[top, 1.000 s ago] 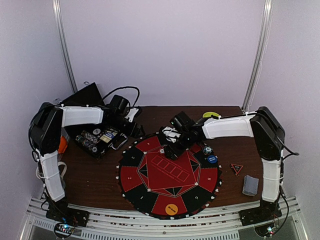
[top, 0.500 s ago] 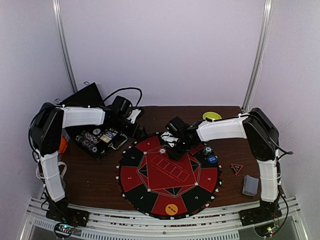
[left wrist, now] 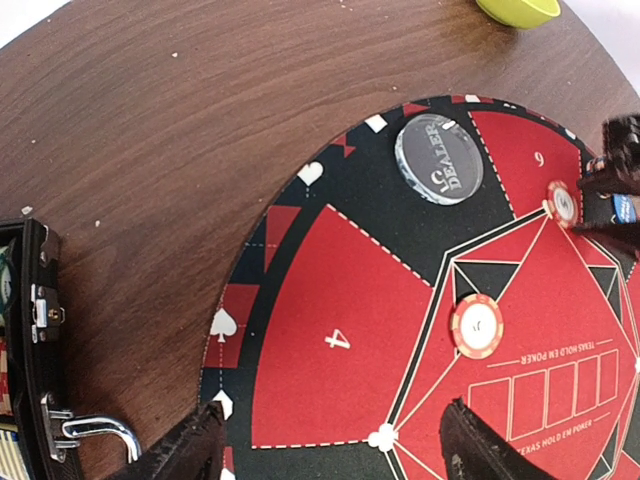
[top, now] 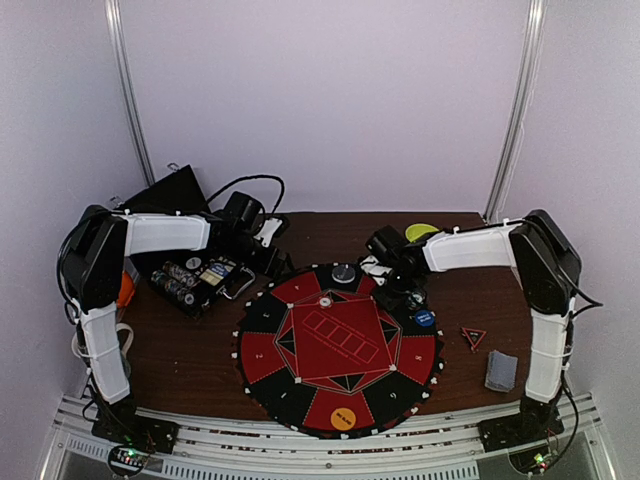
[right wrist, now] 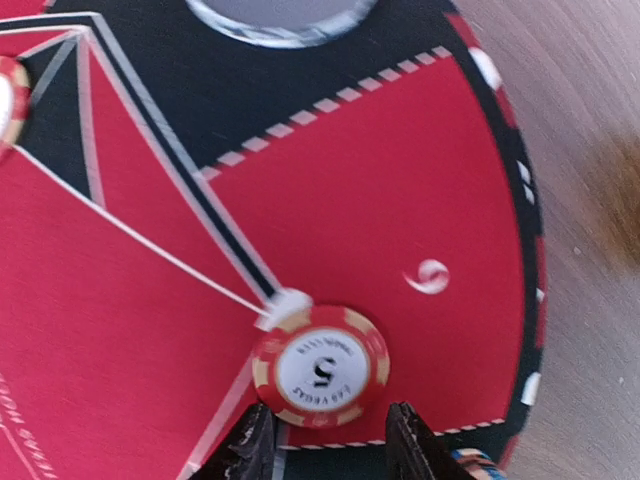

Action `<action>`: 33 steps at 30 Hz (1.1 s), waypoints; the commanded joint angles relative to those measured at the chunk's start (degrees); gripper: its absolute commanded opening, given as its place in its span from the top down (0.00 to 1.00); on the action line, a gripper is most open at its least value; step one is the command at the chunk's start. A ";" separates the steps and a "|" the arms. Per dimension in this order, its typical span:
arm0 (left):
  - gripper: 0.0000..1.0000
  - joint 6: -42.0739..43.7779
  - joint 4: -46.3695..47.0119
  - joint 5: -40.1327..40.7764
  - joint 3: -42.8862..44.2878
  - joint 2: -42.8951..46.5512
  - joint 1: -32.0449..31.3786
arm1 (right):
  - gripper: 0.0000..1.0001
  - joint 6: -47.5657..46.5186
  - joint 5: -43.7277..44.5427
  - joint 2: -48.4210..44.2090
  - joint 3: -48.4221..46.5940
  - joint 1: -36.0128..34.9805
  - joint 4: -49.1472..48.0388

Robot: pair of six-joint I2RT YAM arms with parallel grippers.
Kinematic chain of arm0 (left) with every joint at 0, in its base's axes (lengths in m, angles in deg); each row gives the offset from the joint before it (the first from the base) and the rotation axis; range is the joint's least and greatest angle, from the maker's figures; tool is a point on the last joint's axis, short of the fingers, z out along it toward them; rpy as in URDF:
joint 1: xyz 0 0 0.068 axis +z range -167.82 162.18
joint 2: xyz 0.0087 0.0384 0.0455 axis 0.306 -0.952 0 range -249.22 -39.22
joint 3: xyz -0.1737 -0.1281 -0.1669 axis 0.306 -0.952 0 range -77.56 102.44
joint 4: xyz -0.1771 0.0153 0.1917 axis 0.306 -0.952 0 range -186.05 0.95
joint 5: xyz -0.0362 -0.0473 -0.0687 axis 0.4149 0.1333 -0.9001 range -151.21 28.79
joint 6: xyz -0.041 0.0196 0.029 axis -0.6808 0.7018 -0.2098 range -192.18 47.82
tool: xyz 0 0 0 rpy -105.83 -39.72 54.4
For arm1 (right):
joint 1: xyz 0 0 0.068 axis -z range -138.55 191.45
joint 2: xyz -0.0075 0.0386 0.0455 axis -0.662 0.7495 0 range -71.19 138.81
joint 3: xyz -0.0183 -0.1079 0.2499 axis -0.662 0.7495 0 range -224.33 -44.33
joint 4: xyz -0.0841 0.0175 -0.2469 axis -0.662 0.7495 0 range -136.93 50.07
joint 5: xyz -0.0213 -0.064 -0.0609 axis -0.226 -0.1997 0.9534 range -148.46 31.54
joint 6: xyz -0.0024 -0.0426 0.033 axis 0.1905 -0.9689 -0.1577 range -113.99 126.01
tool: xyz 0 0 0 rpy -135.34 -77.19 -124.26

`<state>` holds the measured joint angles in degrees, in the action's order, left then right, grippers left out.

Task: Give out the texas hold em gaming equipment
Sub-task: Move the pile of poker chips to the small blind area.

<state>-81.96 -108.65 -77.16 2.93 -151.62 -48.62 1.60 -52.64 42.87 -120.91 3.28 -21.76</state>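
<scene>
Right wrist view: right hand (right wrist: 325,440) at the bottom edge, fingers partly apart, gripping a chip (right wrist: 320,367) by its edges just over the mat (right wrist: 380,190). Left hand (left wrist: 330,450) hangs wide open, empty, over the mat's upper-left part.

"DEALER" on clear disc (left wrist: 438,160), "4" and "9" on mat (left wrist: 330,300)

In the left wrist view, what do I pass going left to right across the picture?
Case latch → spade mark on the mat edge → number 4 → clear dealer button → poker chip at the mat centre → second chip → right gripper.
</scene>
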 commanded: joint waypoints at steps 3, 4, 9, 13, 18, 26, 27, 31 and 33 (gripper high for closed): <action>0.26 1.45 0.87 -1.50 1.31 -0.91 -0.99 | 0.60 -1.47 2.42 -1.60 1.26 3.55 2.75; 0.27 1.97 0.85 -1.40 1.46 -1.09 -1.53 | 0.60 -1.61 2.16 -1.45 0.68 3.74 2.73; 0.38 3.01 0.64 -1.88 1.70 -2.77 -3.74 | 0.56 -2.75 -2.86 -1.03 -2.71 3.74 3.72; 0.40 2.87 0.46 -1.81 1.94 -4.23 -4.66 | 0.47 -2.23 -9.65 -1.06 -4.39 2.86 1.36; 0.43 3.08 -0.48 -0.57 2.68 -5.46 -5.57 | 0.41 -0.48 -7.51 3.21 -7.08 1.88 -0.58; 0.50 4.29 -1.80 2.41 3.80 -7.93 -7.88 | 0.56 -0.89 -0.73 5.76 -7.35 2.24 3.37; 0.51 4.35 -1.95 2.67 4.16 -8.39 -8.11 | 0.57 -0.83 0.07 5.60 -6.85 2.53 3.73; 0.55 4.63 -2.35 3.57 5.61 -10.27 -8.99 | 0.61 -0.52 2.27 3.36 -3.97 3.54 4.17; 0.56 4.85 -2.29 4.38 6.38 -11.12 -9.40 | 0.63 -0.21 3.52 2.14 -2.79 4.24 4.05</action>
<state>-78.27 -110.59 -74.82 6.73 -160.93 -57.26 0.64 -54.63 47.33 -127.07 5.62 -21.71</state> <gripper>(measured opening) 0.450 0.385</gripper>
